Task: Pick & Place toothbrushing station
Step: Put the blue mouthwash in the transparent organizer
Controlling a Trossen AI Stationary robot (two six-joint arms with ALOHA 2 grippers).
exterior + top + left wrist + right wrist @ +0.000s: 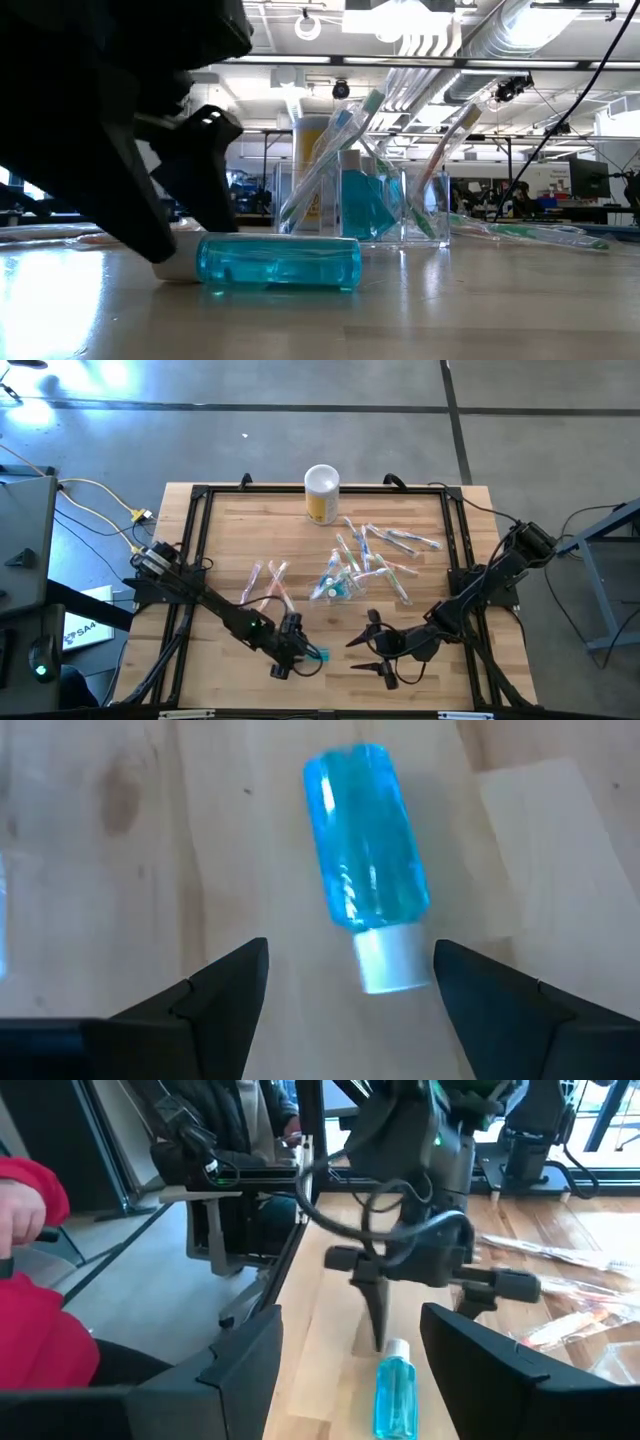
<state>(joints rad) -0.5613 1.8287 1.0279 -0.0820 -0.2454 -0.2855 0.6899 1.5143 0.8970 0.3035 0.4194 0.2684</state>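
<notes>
One small teal tube (367,835) with a white cap (391,960) lies on its side on the table (230,530), near the front edge and apart from the main pile. We read this as the approach to a grasp: the left gripper (291,650) hangs directly over the cap end with its fingers (215,995) spread and nothing between them, the cap lying in the gap without touching either finger. The tube rests flat and level in the low view, so we judge it stable and unlikely to roll unless nudged.

The right gripper (375,650) waits just beside it, fingers (245,1365) apart and empty, pointed toward the tube, apparently positioned to take over or to assist.

We find the rest of the set at mid-table: a heap of slim toothbrushes (385,555) and further teal tubes inside a clear rigid holder (335,582), with a few more wrapped toothbrushes (268,582) lying separately to the left. A yellow canister with a white lid (321,493) stands upright near the far edge.

The table is pale butcher-block wood bordered by a black metal frame (195,530). Beyond it we see a polished concrete floor, yellow cables, and an open workshop with ceiling lights. A person in a red sleeve (35,1310) sits off the table.
</notes>
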